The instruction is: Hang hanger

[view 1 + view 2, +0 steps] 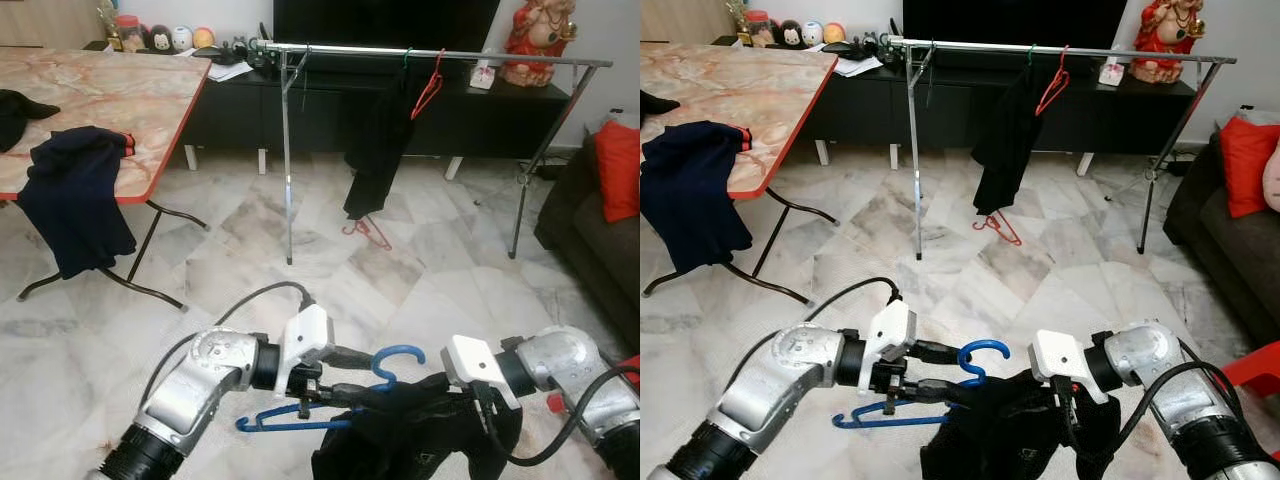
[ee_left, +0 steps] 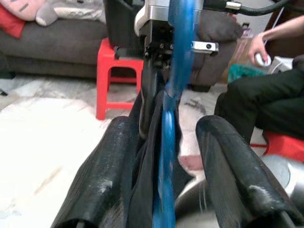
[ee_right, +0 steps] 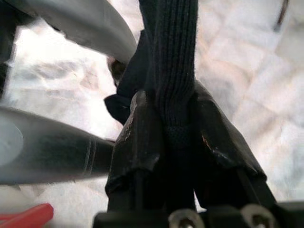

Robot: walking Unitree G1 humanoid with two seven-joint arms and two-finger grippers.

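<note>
Far off to the left of the left gripper [image 1: 375, 375] stands a folding table [image 1: 120, 100] with a marbled top and red edge, and a dark navy garment [image 1: 75, 195] hangs over its near edge. The left gripper itself is low in front of the robot, its two black fingers [image 2: 111, 175] spread on either side of a blue hanger [image 1: 330, 400]; in the left wrist view the hanger's blue bar runs through the gap between them with space on at least one side, so the fingers straddle it rather than clamp it. The hanger's hook curls up just past the fingertips, and its triangle trails below and behind the gripper. Just beside it, touching the hanger, is a black garment [image 1: 410, 440] bunched between the two arms. The right gripper [image 3: 166, 123] is immediately to the right of that bundle, and its fingers are pressed closed on a ribbed fold of the black cloth. Well ahead of both grippers, across the marble floor [image 1: 430, 290], a metal clothes rail [image 1: 430, 52] spans the room; a black garment on the rail [image 1: 375, 150] hangs from it on a green hanger beside an empty red hanger [image 1: 430, 88], and another red hanger lies on the floor [image 1: 368, 232] beneath. Far right of the right gripper is a dark sofa [image 1: 590, 240] with a red cushion [image 1: 618, 170].
</note>
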